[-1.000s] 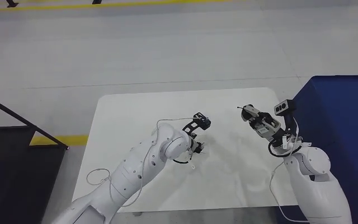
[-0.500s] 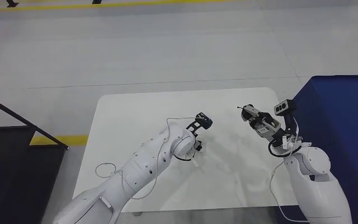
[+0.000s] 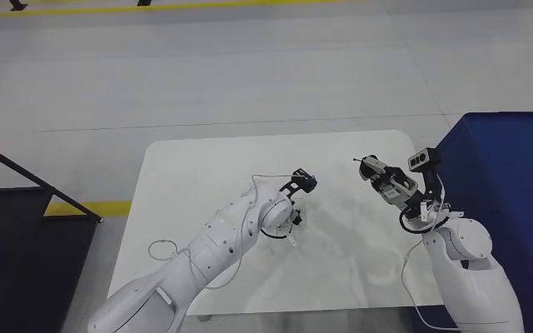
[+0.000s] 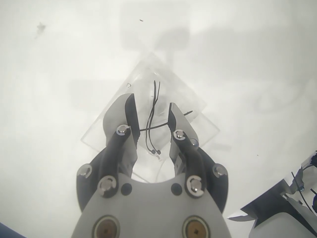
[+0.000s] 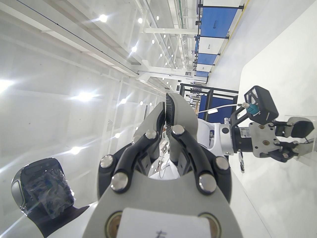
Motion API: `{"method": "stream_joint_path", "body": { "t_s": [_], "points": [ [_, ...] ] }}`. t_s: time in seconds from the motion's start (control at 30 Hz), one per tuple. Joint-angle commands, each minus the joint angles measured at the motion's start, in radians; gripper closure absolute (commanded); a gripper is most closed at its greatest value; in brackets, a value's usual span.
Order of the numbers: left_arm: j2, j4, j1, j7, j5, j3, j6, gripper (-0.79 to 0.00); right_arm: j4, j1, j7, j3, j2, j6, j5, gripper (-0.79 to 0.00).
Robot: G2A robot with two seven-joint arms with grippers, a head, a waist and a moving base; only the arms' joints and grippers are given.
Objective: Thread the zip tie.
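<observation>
Several black zip ties [image 4: 151, 122] lie crossed in a clear plastic tray [image 4: 173, 80] on the white table [image 3: 200, 175]. My left gripper [image 4: 151, 111] hangs open just above them, one finger on each side of the bundle; in the top view it [image 3: 295, 219] is near the table's middle. Off to the right, my right gripper [image 3: 366, 164] is raised and shut on a thin black zip tie [image 3: 357, 158] that pokes out past its tips. In the right wrist view its fingers [image 5: 165, 113] are pressed together, with the left gripper [image 5: 296, 137] farther off.
A blue partition [image 3: 491, 166] stands close to the table's right edge. A dark frame and platform [image 3: 42, 241] sit to the left. Small dark specks [image 4: 40, 27] mark the table top beyond the tray.
The left arm's elbow has swung a little to the right while its gripper stayed over the tray. The right arm has not moved.
</observation>
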Motion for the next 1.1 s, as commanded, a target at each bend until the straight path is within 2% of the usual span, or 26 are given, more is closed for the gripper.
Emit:
{"method": "stream_joint_path", "body": {
  "t_s": [0.0, 0.37, 0.57, 0.67, 0.7, 0.73, 0.9, 1.07],
  "points": [
    [-0.004, 0.014, -0.003, 0.001, 0.0, -0.001, -0.001, -0.237, 0.0, 0.0, 0.0, 0.0, 0.0, 0.0, 0.0, 0.0],
    [-0.023, 0.056, -0.008, -0.001, -0.008, -0.01, -0.014, -0.117, 0.0, 0.0, 0.0, 0.0, 0.0, 0.0, 0.0, 0.0],
    [-0.031, 0.072, -0.006, -0.003, -0.007, -0.013, -0.021, -0.105, 0.0, 0.0, 0.0, 0.0, 0.0, 0.0, 0.0, 0.0],
    [-0.035, 0.074, -0.005, -0.006, -0.005, -0.014, -0.023, -0.065, 0.0, 0.0, 0.0, 0.0, 0.0, 0.0, 0.0, 0.0],
    [-0.035, 0.072, -0.004, -0.009, -0.004, -0.015, -0.024, 0.0, 0.0, 0.0, 0.0, 0.0, 0.0, 0.0, 0.0, 0.0],
    [-0.036, 0.07, -0.004, -0.012, -0.003, -0.017, -0.024, 0.0, 0.0, 0.0, 0.0, 0.0, 0.0, 0.0, 0.0, 0.0],
    [-0.031, 0.023, 0.009, -0.019, 0.017, -0.03, -0.021, 0.0, 0.0, 0.0, 0.0, 0.0, 0.0, 0.0, 0.0, 0.0],
    [-0.011, -0.102, 0.048, -0.044, 0.062, -0.057, -0.004, 0.0, 0.0, 0.0, 0.0, 0.0, 0.0, 0.0, 0.0, 0.0]
  ]
}}
